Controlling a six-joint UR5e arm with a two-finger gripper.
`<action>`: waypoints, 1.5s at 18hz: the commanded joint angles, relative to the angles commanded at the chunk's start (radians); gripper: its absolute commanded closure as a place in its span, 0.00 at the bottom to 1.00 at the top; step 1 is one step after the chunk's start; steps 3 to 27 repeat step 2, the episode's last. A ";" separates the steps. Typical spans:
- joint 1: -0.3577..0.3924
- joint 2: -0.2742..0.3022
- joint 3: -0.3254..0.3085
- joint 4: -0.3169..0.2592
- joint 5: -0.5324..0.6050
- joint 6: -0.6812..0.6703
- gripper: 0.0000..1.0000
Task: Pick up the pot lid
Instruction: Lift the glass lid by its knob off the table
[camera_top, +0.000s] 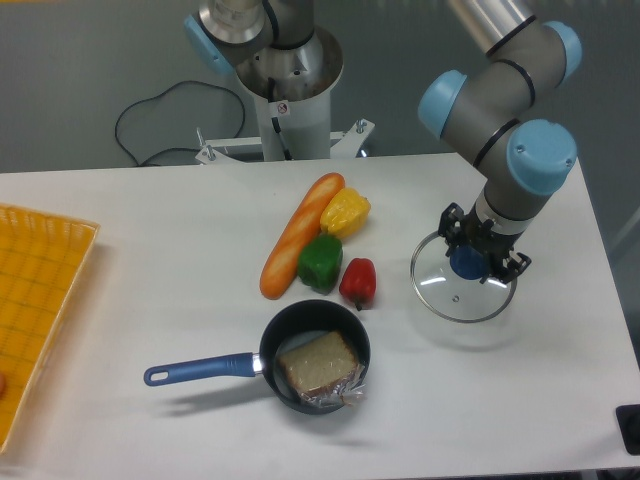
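On the right side of the view, you are seeing the gripper (480, 252) reaching down over the lid (452, 301) from the upper right. Its fingers are closing around the blue knob (467, 263), so the tool is holding the lid by that part. The lid, clear with a pale rim, is showing below the fingers, over the right half of the table (150, 285). This angle is not letting you measure its height.

To the lid's left, you are finding the red pepper (358, 283) lying well apart from it. The green pepper (320, 263) is sitting just beside the red one, up and to its left. The yellow pepper (346, 212) is resting above the green one, and a long orange item (300, 237) is stretching diagonally along the left of both.

Nearer to you, the black pan (283, 323) is standing below this group, its blue handle (203, 369) pointing left. Inside, a brown slab (318, 362) is lying on the pan's floor, while clear wrap (345, 391) is covering its lower right part and reaching the rim.

At the left edge, you are noting a yellow crate (40, 250), only partly in view. Beyond the table's far edge, a thin black cable (180, 83) is curving in a loop. To its right, the lower part of another machine (235, 25) is entering from the top.
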 joint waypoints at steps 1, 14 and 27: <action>0.002 0.000 0.003 -0.005 0.002 0.000 0.63; 0.000 0.000 0.006 -0.011 0.002 0.002 0.63; 0.000 0.000 0.006 -0.011 0.002 0.002 0.63</action>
